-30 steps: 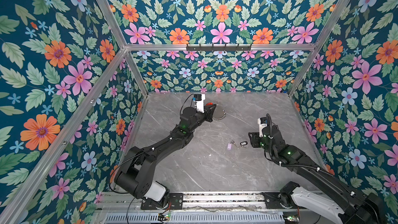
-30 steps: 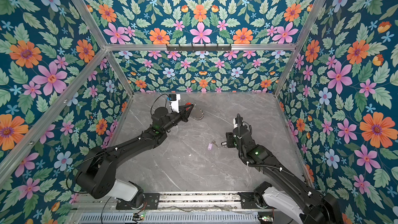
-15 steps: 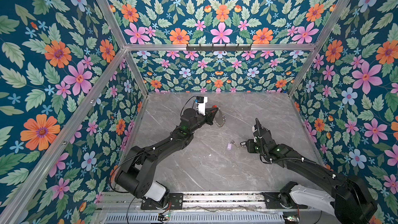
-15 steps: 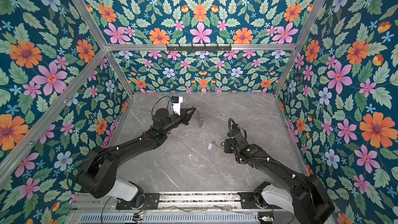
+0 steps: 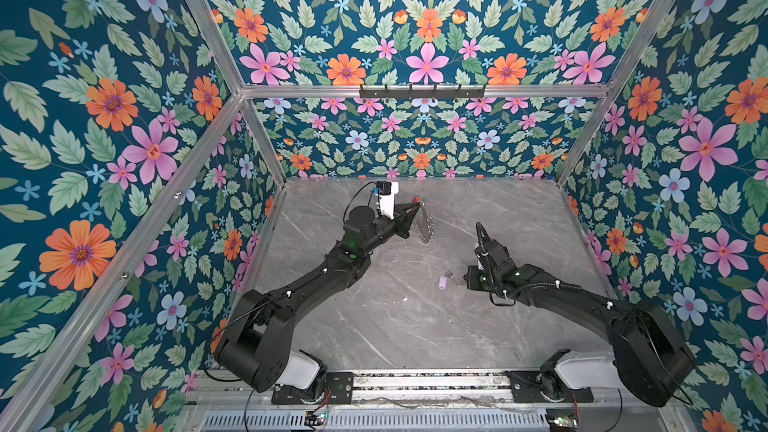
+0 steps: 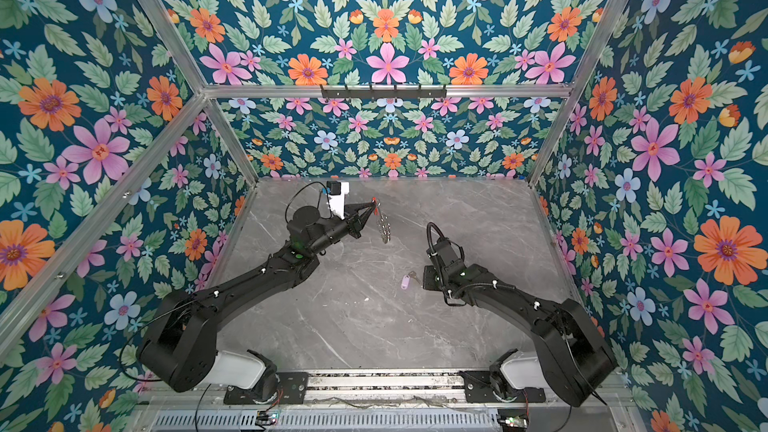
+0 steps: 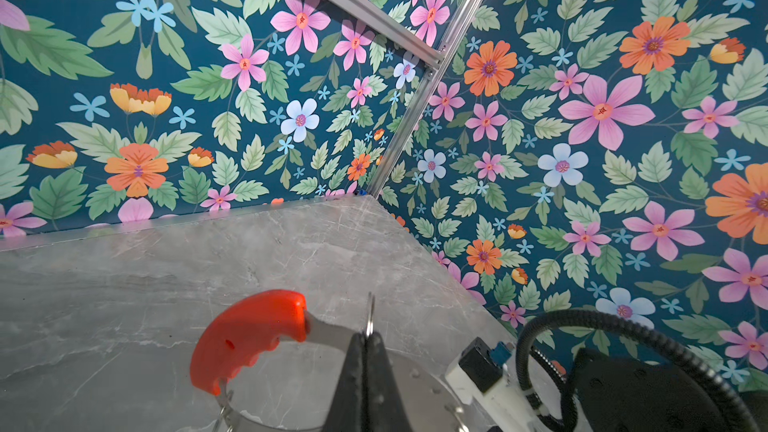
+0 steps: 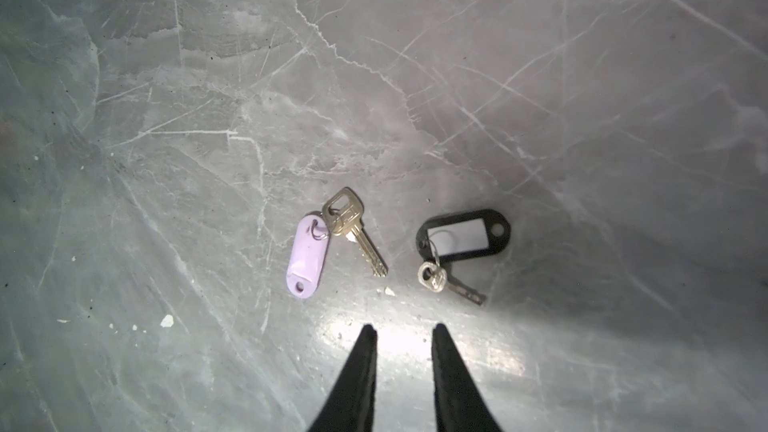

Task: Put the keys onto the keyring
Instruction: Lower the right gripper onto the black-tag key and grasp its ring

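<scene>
Two are waiting on the table: the lilac-tag key and the black-tag key, just before my right fingers, which are apart and empty. My left fingers are clamped on the keyring, in the air. I think the step now is picking up a key; next I must lower and pinch one.

Floral walls enclose a grey marble tabletop.

— What moved?
— The left gripper has barely moved, holding the keyring off the surface near its far edge; it still dangles in the air.
— And the right?
— The right gripper has dropped low over the keys, jaws drawn closer together.
</scene>
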Available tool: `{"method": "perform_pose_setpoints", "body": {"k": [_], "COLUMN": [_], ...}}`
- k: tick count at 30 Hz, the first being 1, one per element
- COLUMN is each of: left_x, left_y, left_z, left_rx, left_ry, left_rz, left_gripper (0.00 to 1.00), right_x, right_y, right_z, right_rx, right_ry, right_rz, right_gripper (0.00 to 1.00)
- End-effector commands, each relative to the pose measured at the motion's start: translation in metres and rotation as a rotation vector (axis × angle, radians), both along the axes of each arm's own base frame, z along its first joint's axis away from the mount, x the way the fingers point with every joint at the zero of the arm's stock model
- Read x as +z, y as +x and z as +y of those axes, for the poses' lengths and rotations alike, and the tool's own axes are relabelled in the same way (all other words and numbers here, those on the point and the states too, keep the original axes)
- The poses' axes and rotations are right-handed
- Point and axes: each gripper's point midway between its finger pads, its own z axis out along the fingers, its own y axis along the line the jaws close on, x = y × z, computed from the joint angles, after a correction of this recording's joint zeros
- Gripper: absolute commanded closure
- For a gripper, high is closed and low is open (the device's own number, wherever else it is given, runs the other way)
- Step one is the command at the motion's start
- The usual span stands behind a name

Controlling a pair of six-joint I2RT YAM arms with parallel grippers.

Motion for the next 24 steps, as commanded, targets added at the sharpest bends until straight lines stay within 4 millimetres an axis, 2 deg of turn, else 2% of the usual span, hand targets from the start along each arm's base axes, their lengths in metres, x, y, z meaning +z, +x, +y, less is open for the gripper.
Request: {"method": "perform_pose_setpoints", "body": {"k": [1, 24], "left_x": [0.01, 0.008], "left_y": [-0.002, -0.009], "left_z": [0.003, 0.004], "left_rx": [0.004, -0.024], "left_ry": [-0.004, 0.0], "left_rz": [-0.041, -0.048], "left_gripper": [1.0, 1.0], "right_x": [-0.003, -0.026], "right_y": [0.002, 0.011], "right_z": [-0.001, -0.004], "right_rx": [-0.012, -0.024], "right_ry": [-0.024, -0.117], "right_rz": [0.026, 0.086], "right_gripper": [0.8, 0.86]}}
